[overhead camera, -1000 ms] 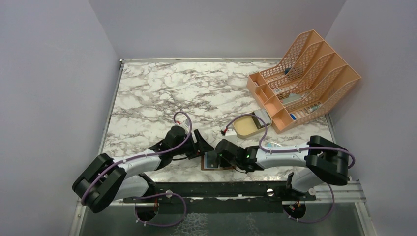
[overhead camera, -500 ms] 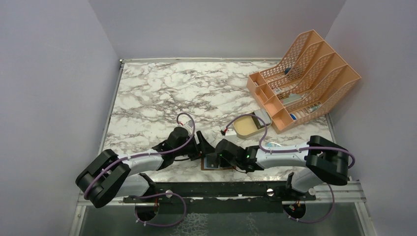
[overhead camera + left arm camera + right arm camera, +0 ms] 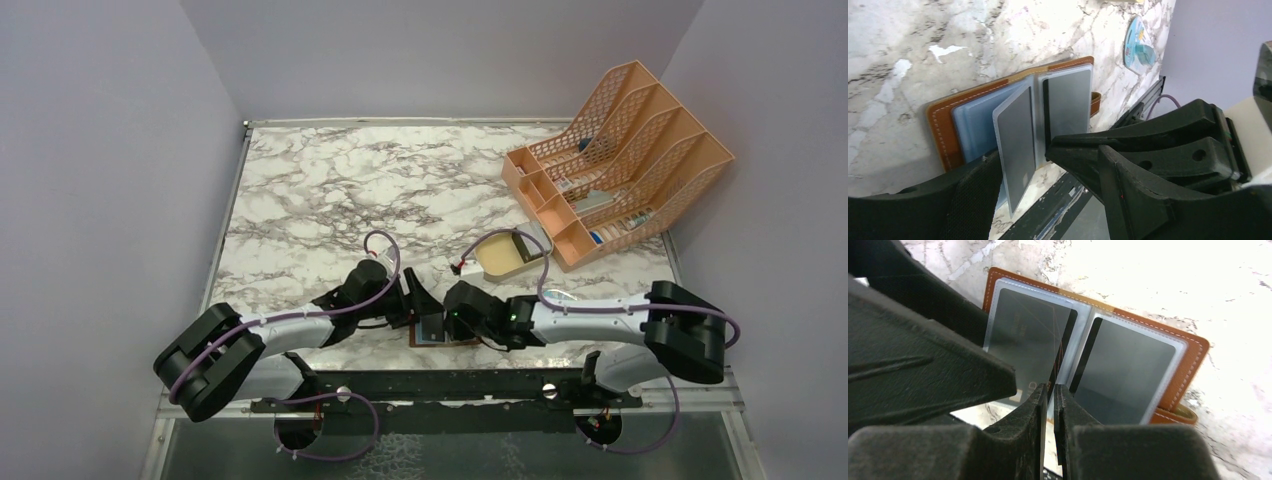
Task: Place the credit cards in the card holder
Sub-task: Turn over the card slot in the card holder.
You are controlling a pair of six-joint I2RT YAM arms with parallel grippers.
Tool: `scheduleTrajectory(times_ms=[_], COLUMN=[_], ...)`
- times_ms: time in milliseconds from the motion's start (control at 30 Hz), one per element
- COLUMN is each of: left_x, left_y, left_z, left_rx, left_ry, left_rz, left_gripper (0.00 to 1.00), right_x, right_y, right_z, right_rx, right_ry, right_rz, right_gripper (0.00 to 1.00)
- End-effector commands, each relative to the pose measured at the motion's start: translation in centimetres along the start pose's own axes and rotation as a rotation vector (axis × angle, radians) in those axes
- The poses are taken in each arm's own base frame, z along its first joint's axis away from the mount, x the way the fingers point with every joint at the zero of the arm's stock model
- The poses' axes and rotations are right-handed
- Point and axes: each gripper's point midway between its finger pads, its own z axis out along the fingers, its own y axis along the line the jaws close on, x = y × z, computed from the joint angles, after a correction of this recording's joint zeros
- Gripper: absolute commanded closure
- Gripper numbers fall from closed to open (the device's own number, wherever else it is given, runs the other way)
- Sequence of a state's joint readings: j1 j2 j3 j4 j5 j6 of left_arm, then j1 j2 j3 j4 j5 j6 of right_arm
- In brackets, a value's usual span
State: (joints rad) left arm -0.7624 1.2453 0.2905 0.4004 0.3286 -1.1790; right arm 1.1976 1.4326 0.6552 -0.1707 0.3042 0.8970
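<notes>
The brown leather card holder lies open near the table's front edge, between both grippers. In the left wrist view its cover is flat and one clear sleeve leaf with a grey card stands up. My left gripper is open, one finger on each side of that leaf. My right gripper is shut with no card in it, its tips at the holder's centre fold. A dark card sits in the right sleeve. From above, the left gripper and right gripper nearly touch.
A tan oval tray stands just behind the right arm. A big orange mesh file rack fills the back right. A blue-and-clear packet lies right of the holder. A black rail runs along the front edge.
My left gripper has moved right, closer to the holder and the right gripper. The right arm's elbow has swung right and the right gripper has shifted slightly over the holder.
</notes>
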Motion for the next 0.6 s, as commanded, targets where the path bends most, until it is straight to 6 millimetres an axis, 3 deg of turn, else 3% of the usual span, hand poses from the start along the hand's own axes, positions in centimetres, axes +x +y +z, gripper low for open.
scheduleTrajectory(times_ms=[0, 267, 567], left_x=[-0.8, -0.3, 1.7], left_y=[-3.0, -5.6, -5.7], left_z=[0.2, 1.1, 4.1], left_rx=[0.076, 0.110, 0.063], left_ry=[-0.020, -0.003, 0.058], left_rz=[0.025, 0.066, 0.157], left_gripper=[0.31, 0.30, 0.31], right_x=[-1.4, -4.9, -12.1], right_y=[0.1, -1.6, -2.1], right_z=[-2.4, -7.7, -14.6], right_rx=[-0.017, 0.019, 0.024], right_ry=[-0.022, -0.141, -0.410], right_rz=[-0.039, -0.014, -0.058], right_gripper=[0.88, 0.88, 0.83])
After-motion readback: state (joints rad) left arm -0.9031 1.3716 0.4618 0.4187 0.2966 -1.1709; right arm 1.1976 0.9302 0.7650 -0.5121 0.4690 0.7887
